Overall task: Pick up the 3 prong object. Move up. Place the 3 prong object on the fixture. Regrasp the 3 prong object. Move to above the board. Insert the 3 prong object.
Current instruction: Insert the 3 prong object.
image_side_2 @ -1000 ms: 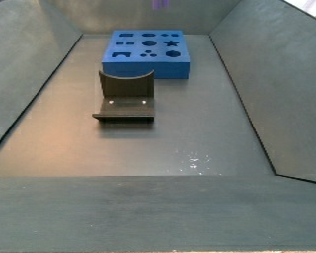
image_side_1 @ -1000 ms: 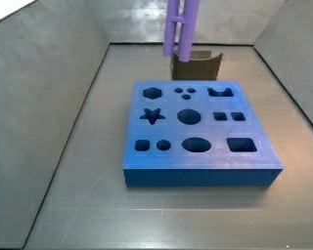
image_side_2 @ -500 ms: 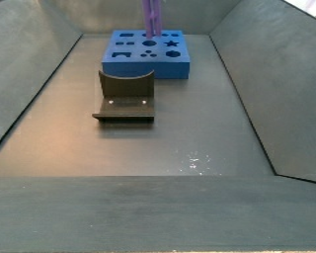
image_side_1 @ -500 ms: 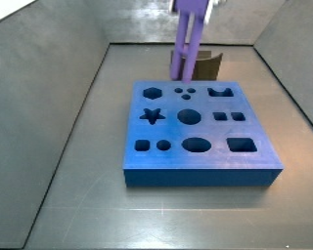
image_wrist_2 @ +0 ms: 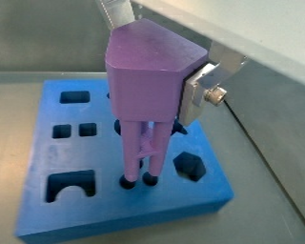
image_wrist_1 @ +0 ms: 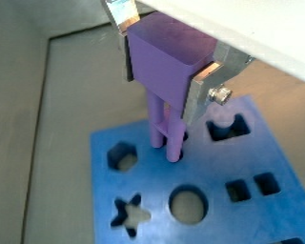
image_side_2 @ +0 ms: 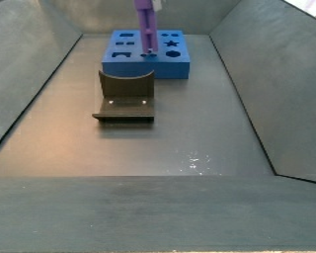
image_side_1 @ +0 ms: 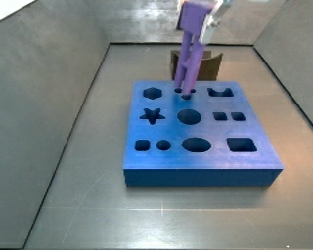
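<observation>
My gripper (image_side_1: 199, 10) is shut on the light-purple 3 prong object (image_side_1: 188, 54) and holds it upright, prongs down. In both wrist views the silver fingers (image_wrist_1: 206, 84) clamp its thick top block (image_wrist_2: 149, 76). The gripper (image_wrist_1: 164, 76) stands over the blue board (image_side_1: 205, 146), near its back edge. The prong tips (image_wrist_2: 140, 172) reach a group of small round holes in the board (image_wrist_2: 66, 195); I cannot tell how deep they sit. The dark fixture (image_side_1: 214, 64) stands empty behind the board. It also shows in a side view (image_side_2: 125, 94), in front of the board (image_side_2: 174, 61).
The board has star, hexagon, round, oval and square cut-outs (image_wrist_1: 187, 204). Grey sloping walls (image_side_1: 55, 117) close in the floor on all sides. Bare grey floor (image_side_2: 161, 148) lies beside the fixture.
The gripper has come down and toward the fixture with the purple piece. The prongs, earlier above the board, now meet the small round holes.
</observation>
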{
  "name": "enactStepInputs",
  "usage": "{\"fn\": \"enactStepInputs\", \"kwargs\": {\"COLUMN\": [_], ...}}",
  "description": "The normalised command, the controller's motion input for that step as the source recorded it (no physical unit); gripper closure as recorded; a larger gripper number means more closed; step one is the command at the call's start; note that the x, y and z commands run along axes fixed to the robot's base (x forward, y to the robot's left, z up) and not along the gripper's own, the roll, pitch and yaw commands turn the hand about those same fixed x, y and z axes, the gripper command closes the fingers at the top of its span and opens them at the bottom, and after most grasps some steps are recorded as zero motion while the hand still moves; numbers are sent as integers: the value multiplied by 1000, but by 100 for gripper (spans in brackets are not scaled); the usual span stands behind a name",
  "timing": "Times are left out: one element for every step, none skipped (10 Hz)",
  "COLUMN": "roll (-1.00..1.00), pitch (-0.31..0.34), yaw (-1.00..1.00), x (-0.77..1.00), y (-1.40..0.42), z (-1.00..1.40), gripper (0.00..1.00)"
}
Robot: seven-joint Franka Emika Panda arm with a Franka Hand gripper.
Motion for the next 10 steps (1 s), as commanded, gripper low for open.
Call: {"fn": "enactStepInputs", "kwargs": {"roll": [-1, 0, 133, 353, 437, 500, 331, 0, -194, -351], "pitch": [51, -33, -36, 0, 29, 0, 0, 0, -63, -94], "yaw": [-414, -154, -109, -134, -77, 0, -23, 0, 0, 0], "x": [249, 0, 0, -66, 0, 0, 40, 0, -60, -83], "y": [151, 0, -31, 0, -86, -157, -200, -97, 0, 80], "z": [0, -191, -257, -163, 0, 43, 0, 0, -60, -71], "gripper": [100, 100, 100, 100, 100, 100, 100, 100, 100, 100]}}
